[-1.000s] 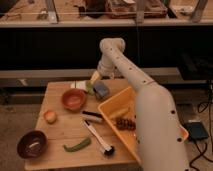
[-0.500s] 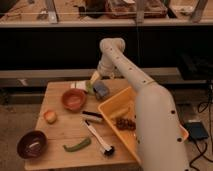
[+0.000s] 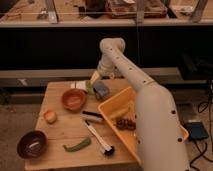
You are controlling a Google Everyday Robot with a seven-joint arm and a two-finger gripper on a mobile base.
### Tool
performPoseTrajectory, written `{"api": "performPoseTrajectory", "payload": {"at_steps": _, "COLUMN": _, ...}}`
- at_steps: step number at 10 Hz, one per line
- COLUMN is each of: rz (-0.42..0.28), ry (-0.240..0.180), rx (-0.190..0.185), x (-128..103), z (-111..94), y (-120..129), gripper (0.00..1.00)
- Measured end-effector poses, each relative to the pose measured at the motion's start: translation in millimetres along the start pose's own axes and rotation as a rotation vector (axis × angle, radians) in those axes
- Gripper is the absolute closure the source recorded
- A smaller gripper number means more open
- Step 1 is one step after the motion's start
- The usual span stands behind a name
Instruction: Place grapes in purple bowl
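Note:
The grapes [image 3: 126, 123], a small dark reddish bunch, lie inside the yellow tray [image 3: 108, 108] on the right side of the wooden table. Far from them, at the table's front left corner, sits the purple bowl [image 3: 33, 144], dark and glossy with a pale patch inside. My white arm rises from the lower right, bends at the top and comes down to the gripper [image 3: 95, 79] over the table's far edge, just above a blue-grey block [image 3: 101, 90]. The gripper is open, holds nothing, and is well away from both grapes and bowl.
An orange-red bowl [image 3: 73, 99] stands near the far left. A small orange fruit [image 3: 49, 116] lies in front of it. A green pepper [image 3: 77, 145] and a black-and-white brush [image 3: 99, 139] lie mid-table. A dark shelf unit stands behind the table.

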Motion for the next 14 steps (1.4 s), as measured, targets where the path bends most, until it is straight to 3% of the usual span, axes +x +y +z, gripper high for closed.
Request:
{"api": "performPoseTrajectory", "payload": {"at_steps": 3, "rz": -0.078, "ry": 0.024, "rx": -0.048, "x": -23.6, "z": -14.7, "y": -13.6, "gripper": 0.2}}
{"api": "performPoseTrajectory", "payload": {"at_steps": 7, "rz": -0.159, "ry": 0.076, "rx": -0.126, "x": -98.4, "z": -49.5, "y": -34.0, "gripper": 0.2}}
{"api": "performPoseTrajectory", "payload": {"at_steps": 9, "rz": -0.173, "ry": 0.106, "rx": -0.145, "x": -125.6, "z": -63.1, "y": -15.7, "gripper": 0.2}}
{"api": "performPoseTrajectory", "payload": {"at_steps": 12, "rz": -0.202, "ry": 0.125, "rx": -0.135, "x": -171.5, "z": -74.9, "y": 25.4, "gripper": 0.2}}
{"api": "performPoseTrajectory", "payload": {"at_steps": 14, "rz": -0.207, "ry": 0.126, "rx": -0.131, "x": -173.1, "z": -75.0, "y": 25.8, "gripper": 0.2}}
